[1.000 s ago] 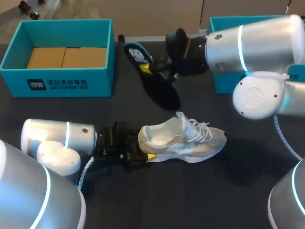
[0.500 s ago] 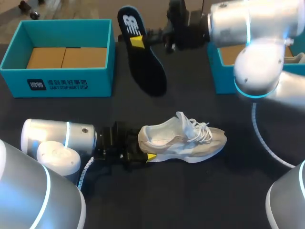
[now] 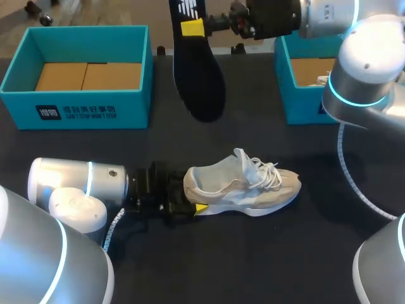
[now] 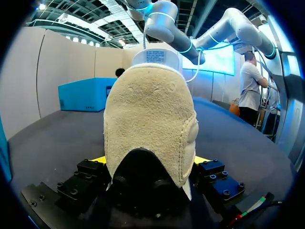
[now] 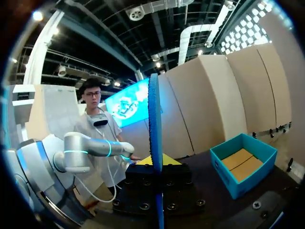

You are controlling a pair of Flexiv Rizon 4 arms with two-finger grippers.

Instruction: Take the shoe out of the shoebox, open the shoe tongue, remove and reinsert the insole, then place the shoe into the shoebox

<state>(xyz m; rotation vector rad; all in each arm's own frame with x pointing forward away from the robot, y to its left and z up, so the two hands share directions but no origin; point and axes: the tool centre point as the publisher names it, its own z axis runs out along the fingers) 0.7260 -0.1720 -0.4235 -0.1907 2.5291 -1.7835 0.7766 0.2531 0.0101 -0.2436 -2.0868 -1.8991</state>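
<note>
A pale grey-white shoe [image 3: 243,185] stands on its sole on the black table, toe to the right, laces loose. My left gripper [image 3: 190,194] has its wide-set fingers on either side of the heel. In the left wrist view the suede heel [image 4: 150,119] fills the space between the yellow fingertips [image 4: 97,159]. The dark insole [image 3: 197,69] hangs in the air over the back of the table, between the two boxes. My right gripper [image 3: 197,26] is shut on its heel end. In the right wrist view the insole [image 5: 155,143] stands edge-on between the fingers of that gripper [image 5: 156,161].
A teal shoebox [image 3: 76,114] with a brown cardboard floor stands at the back left. A second teal box [image 3: 297,95] stands at the back right under my right arm. A whitish cable [image 3: 126,235] trails near my left wrist.
My right arm has lifted the insole up and toward the back of the table, turning it more upright. The left arm and the shoe have not moved.
</note>
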